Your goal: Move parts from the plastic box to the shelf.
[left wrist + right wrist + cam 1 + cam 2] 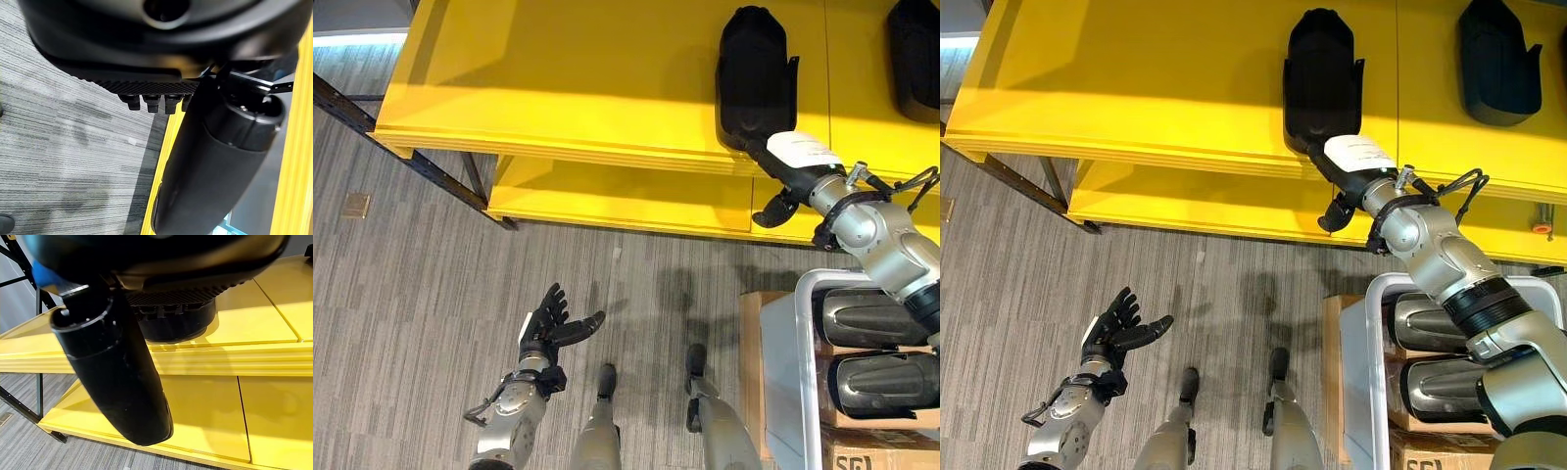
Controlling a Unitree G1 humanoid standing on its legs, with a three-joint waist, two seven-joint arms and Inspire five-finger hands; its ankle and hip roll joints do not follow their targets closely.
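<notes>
Floor: grey striped carpet (431,264), running under the rack.

Shelf (558,88): yellow, two tiers. Top tier carries at least three black parts: one part (1322,78) near the front edge, the others well apart to the right.

Plastic box (1359,362): pale, lower right, on cardboard cartons. Two dark glossy parts (1430,392) remain inside, stacked one behind the other.

Right robot hand (1349,162): at the near end of the front-edge part, touching it; whether its fingers grip or merely rest cannot be told.

Left robot hand (553,323): low over the carpet, fingers spread, holding nothing.

Progress, judged: at least three parts shelved, the nearest apparently just being set down; two left to move.
</notes>
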